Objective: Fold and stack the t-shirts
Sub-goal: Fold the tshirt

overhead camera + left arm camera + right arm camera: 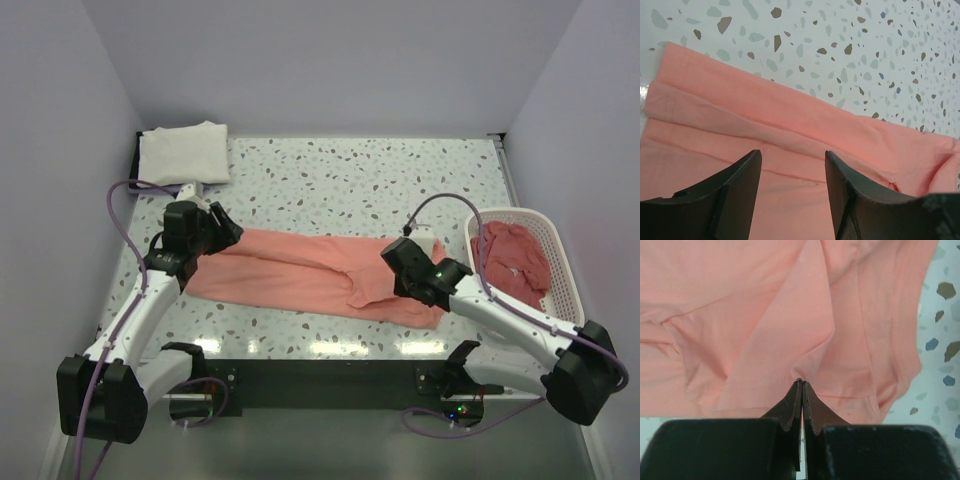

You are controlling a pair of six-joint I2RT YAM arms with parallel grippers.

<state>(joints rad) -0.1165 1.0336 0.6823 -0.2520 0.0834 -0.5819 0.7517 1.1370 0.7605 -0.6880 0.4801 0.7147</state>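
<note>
Looking first at the salmon-pink t-shirt [300, 272], I find it lying as a long band across the near half of the worktop [350, 170], from close to the left edge to well past the middle, its right end falling short of the right edge. It lies in overlapping layers along its length, with a raised crease toward its right end. The right gripper [801, 385] sits low over that end; its fingers are pressed together on a fold of the salmon cloth, and the creases in the fabric run in to the tips. The left gripper [792, 160] is over the shirt's left end, on the far side of the band. Its fingers [740, 185] are spread with salmon cloth showing between them, and I cannot tell from the wrist view whether they touch the fabric. Beyond the tips the shirt's far edge lies flat on the speckled surface. A cream-white t-shirt [185, 152] lies folded into a neat square in the far left corner, well apart from the salmon one. Along the right edge stands a white lattice basket [566, 275], holding crumpled darker pink-red t-shirts [512, 262]; how many, I cannot tell.
</note>
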